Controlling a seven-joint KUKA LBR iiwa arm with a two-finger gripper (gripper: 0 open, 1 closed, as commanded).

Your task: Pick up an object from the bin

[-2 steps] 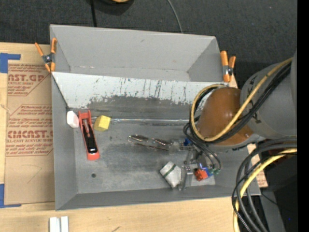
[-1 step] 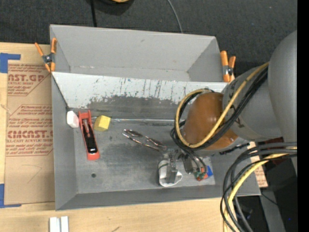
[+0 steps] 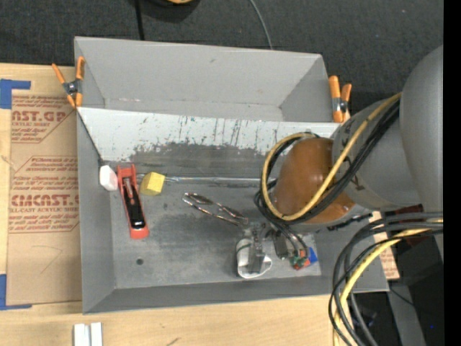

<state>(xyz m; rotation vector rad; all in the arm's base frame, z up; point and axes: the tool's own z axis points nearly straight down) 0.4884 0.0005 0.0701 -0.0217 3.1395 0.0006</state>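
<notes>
Closest to the near wall of the grey bin (image 3: 97, 265), right of the middle, lies a pale silvery lump (image 3: 252, 267) with a shiny, rounded surface. The pincer (image 3: 256, 245) is directly over its far end and hides part of it. Whether the pincer is released or clenched on the lump cannot be told from above, because the dark metal of the wrist covers that spot. The part of the lump that shows is compact and slightly longer from near to far than from left to right, with its broad rounded end towards the near wall.

Just right of it, close to the pincer, is a small cluster (image 3: 303, 259) with red, green and blue bits; what it is cannot be made out.

Just beyond the pincer to the left, a thin metal tool like scissors or tongs (image 3: 212, 208) lies flat on the floor. It slants from far left to near right, and its near end comes close to the pincer.

Well apart, at the left of the floor, a red-orange tool with a black strip (image 3: 133, 202) lies lengthwise from near to far. Beside its far end are a yellow block (image 3: 152, 184) on the right and a small white piece (image 3: 108, 178) on the left.

Above the right of the bin are the arm's orange-brown cover (image 3: 310, 179) and its looped cables (image 3: 270, 171).
</notes>
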